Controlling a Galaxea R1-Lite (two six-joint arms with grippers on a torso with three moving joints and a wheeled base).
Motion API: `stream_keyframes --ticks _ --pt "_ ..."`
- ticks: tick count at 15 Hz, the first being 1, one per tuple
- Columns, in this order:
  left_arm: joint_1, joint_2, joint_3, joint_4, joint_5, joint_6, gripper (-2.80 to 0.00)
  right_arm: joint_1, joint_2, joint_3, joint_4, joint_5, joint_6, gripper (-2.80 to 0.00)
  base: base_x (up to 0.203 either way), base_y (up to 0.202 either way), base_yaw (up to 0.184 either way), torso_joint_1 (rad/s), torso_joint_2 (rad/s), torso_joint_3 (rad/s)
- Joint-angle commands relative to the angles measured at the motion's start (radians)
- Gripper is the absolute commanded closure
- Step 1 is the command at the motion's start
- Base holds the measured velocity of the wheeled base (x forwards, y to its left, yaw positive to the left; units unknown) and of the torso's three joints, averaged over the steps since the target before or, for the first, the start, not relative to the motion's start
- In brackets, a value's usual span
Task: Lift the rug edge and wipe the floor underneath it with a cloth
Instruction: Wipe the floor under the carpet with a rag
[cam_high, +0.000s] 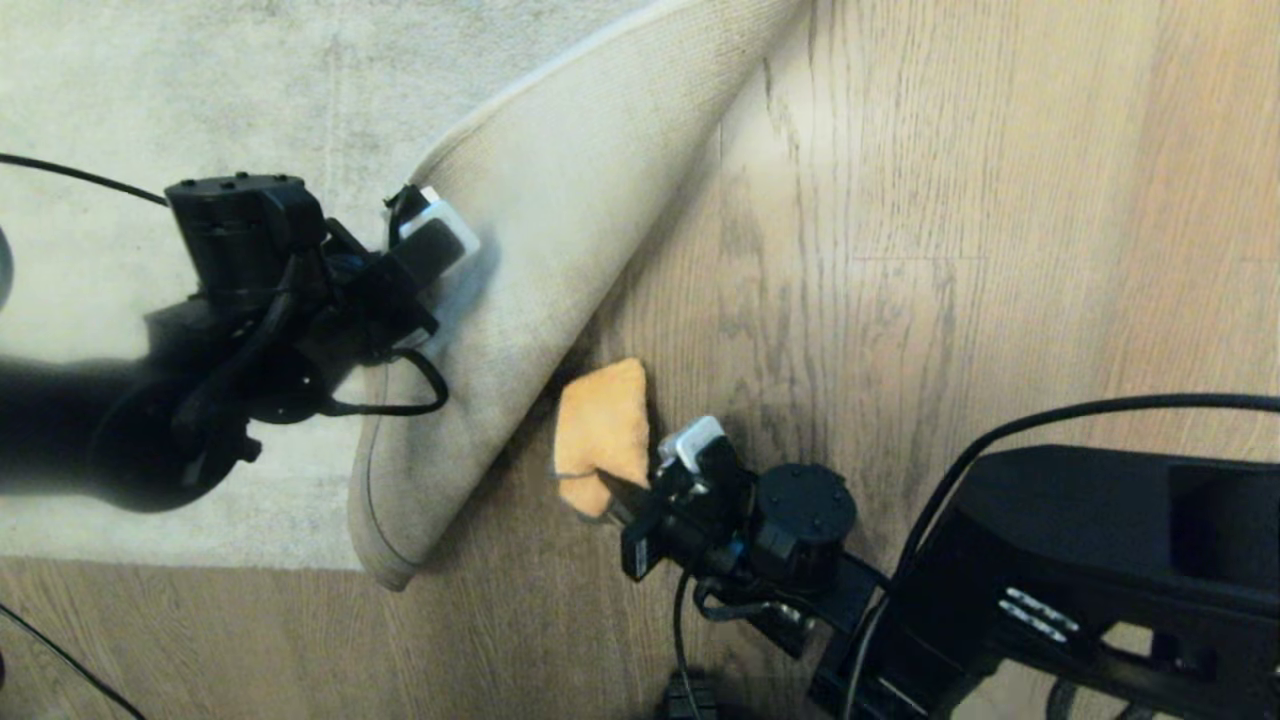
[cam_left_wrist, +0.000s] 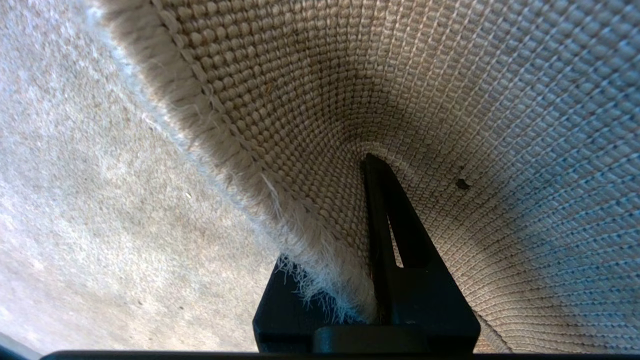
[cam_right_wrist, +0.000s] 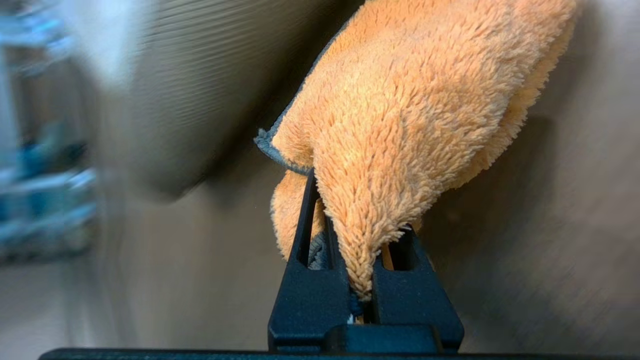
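The left gripper (cam_high: 440, 235) pinches the rug edge (cam_high: 520, 250), holding it folded back so its woven beige backing faces up. Just beside that fold, the right gripper (cam_high: 625, 495) is clamped on the orange cloth (cam_high: 603, 430), which lies against the bare wood floor (cam_high: 900, 250). No writing or label can be read anywhere.

Not much extra going on here tbh. A thin black cable (cam_high: 60, 655) cuts across the lower left corner of the head view. A dark rounded thing (cam_high: 3, 268) pokes in at the left edge, can't tell what it is. The right wrist view catches some blue-and-white clutter (cam_right_wrist: 35, 165), way too blurry to identify.
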Motion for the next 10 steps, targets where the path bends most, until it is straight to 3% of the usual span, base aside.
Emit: stream_keyframes --ticks 1,5,10 --pt "0.000 0.001 0.000 -0.003 0.003 0.003 0.00 -0.061 -0.007 -0.029 -0.035 -0.003 0.000 0.00 0.000 0.000 0.000 0.000 0.00 0.000" --pt "0.000 0.001 0.000 -0.003 0.014 0.000 0.00 -0.184 -0.127 -0.029 0.002 -0.002 -0.002 0.00 0.000 0.000 0.000 0.000 0.00 0.000" --pt "0.000 -0.001 0.000 -0.003 0.014 0.001 0.00 -0.328 -0.324 -0.024 0.141 0.012 -0.001 0.00 0.000 0.000 0.000 0.000 0.00 0.000"
